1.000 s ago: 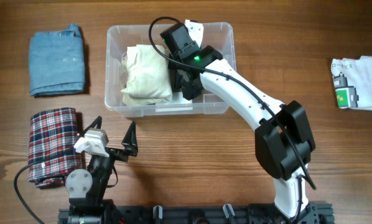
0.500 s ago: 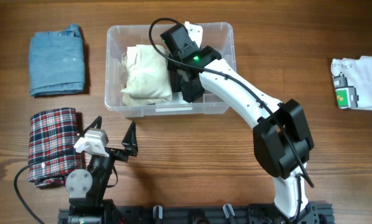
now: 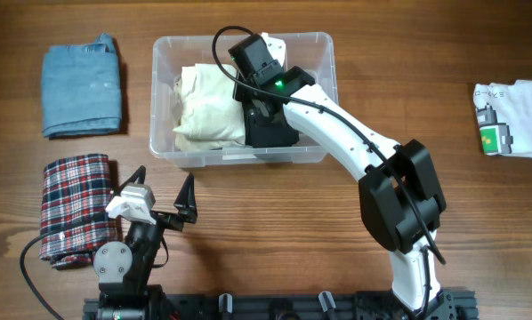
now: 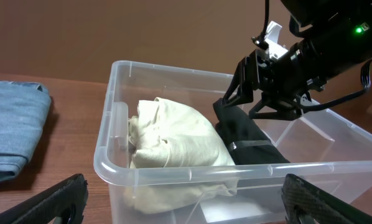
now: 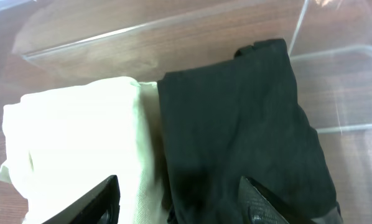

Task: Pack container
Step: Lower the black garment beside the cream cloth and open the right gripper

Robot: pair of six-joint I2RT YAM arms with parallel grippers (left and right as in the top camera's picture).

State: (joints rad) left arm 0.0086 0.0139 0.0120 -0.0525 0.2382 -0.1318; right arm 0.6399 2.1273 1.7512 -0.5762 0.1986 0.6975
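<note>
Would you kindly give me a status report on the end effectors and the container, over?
Left end effector open, beside plaid cloth. Right end effector open above black garment. Container holds that plus cream garment. No obstruction seen.

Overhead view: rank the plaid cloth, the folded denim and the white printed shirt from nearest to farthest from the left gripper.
1. plaid cloth: close beside the left gripper, on its left.
2. folded denim: far-left corner, beyond the plaid.
3. white printed shirt: across the table, at the right edge.
</note>
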